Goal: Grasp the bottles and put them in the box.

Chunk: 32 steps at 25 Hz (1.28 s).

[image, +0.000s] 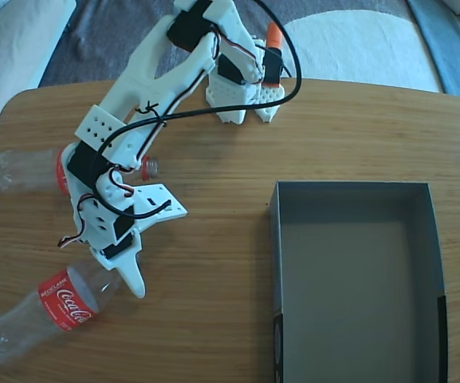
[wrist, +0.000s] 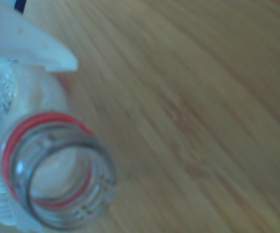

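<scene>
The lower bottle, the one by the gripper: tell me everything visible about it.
The clear plastic Coca-Cola bottle with a red wrap label lies on its side on the wooden table, base towards the lower left corner of the fixed view and neck up-right under the white gripper. It looks empty. The wrist view shows its open, capless mouth and red neck ring, with white gripper parts against it. The jaws are not closed on it.

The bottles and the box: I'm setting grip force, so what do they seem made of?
The bottles: clear thin plastic, glossy; the table shows through them, and each has a red wrap label. The box: likely cardboard, matte dark grey-blue, with thin flat walls.
</scene>
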Each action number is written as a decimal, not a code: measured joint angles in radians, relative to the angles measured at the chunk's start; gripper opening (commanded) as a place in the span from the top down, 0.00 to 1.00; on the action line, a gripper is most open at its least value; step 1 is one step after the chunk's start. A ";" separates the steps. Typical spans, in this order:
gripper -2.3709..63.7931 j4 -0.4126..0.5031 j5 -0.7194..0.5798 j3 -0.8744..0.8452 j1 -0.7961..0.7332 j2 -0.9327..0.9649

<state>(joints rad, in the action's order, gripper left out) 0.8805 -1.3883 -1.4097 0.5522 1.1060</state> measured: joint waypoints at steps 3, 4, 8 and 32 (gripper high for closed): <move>0.28 0.000 0.000 0.000 0.000 0.000; 0.28 0.000 0.000 0.000 0.000 0.000; 0.28 0.000 0.000 0.000 0.000 0.000; 0.67 0.000 0.000 0.000 0.011 0.000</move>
<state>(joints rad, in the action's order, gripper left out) 0.8805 -1.3883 -1.4097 0.5630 1.1060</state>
